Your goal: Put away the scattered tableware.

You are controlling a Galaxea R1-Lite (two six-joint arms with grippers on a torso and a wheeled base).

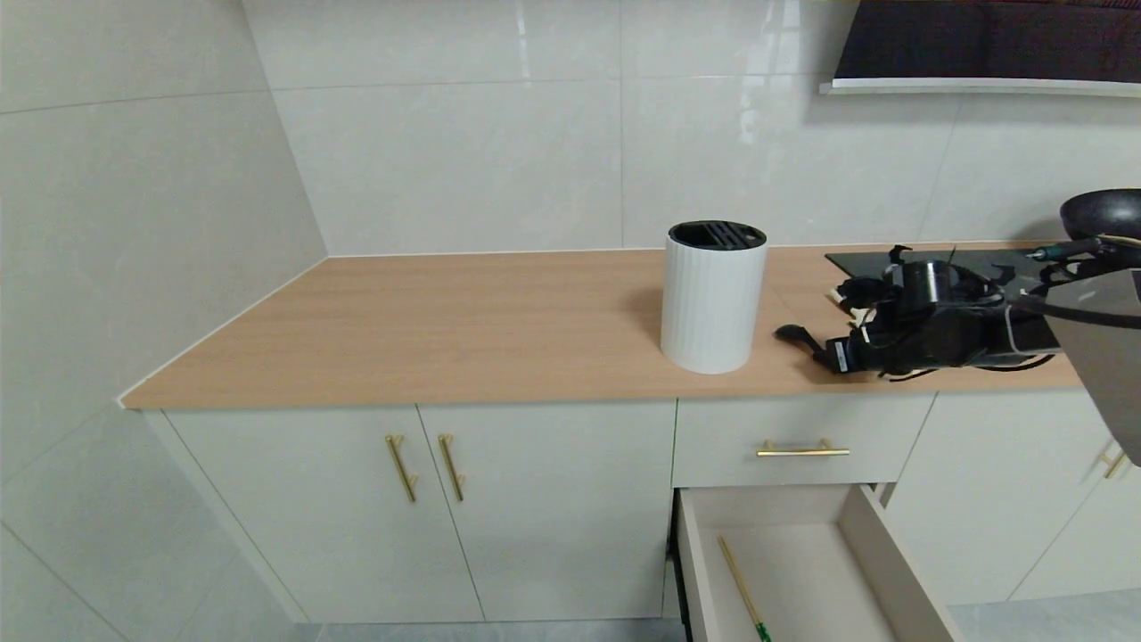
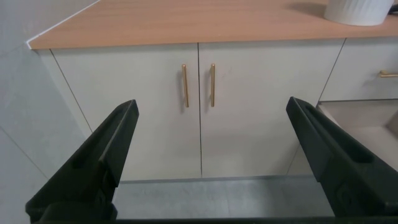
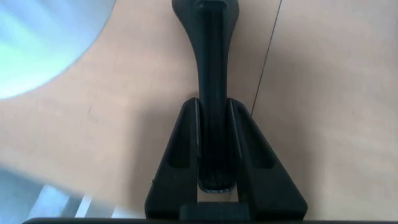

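A white ribbed holder (image 1: 713, 299) with a black slotted top stands on the wooden countertop (image 1: 463, 321). Just to its right, low over the counter, my right gripper (image 1: 824, 348) is shut on a black utensil (image 1: 796, 336) whose free end points toward the holder. In the right wrist view the utensil's handle (image 3: 211, 74) runs straight out from between the fingers of the right gripper (image 3: 213, 124), with the holder (image 3: 43, 43) off to one side. My left gripper (image 2: 211, 109) hangs open and holds nothing, above counter height, facing the cabinet doors; the holder's base (image 2: 360, 11) shows on the counter above them.
Below the counter a drawer (image 1: 856, 544) is pulled open with a pair of chopsticks (image 1: 740, 584) inside. A black cooktop (image 1: 936, 263) and a dark pan (image 1: 1105, 212) sit at the counter's right end. Cabinet doors with gold handles (image 2: 198, 84) close off the front.
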